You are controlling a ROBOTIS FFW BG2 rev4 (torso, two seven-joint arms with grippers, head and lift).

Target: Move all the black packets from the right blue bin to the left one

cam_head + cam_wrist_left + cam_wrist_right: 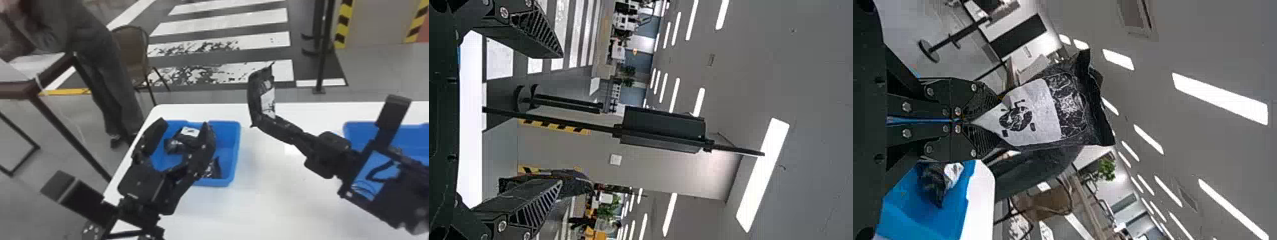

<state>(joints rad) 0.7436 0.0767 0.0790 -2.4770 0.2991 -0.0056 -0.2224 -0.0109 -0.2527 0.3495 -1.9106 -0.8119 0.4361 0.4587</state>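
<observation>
A white table (265, 198) holds two blue plastic bins, one at the left and one at the right. A black, shiny packet with a white printed label (267, 99) is held up between them, near the middle of the table. The right gripper (997, 121) is closed on one end of it, so the rest stands up beyond the fingers. That grip probably leaves most of the packet free to slip out cleanly, and the raised hold seems meant to clear the bin rims.

The left blue bin (235, 150), where packets should end up, has a black packet with a white label (190, 131) towards its far side and another dark packet (216, 168) at its near right. The left gripper (184, 124) is spread wide with nothing between its fingers, overlapping this bin in the head view; it seems to be waiting open to take the packet from the right gripper.

The right blue bin (354, 128) is partly behind the right arm, so whether packets remain in it cannot be told. The step in hand looks like the carry leftward; next, the right gripper likely needs to bring the packet between the left gripper's fingers before letting go.
</observation>
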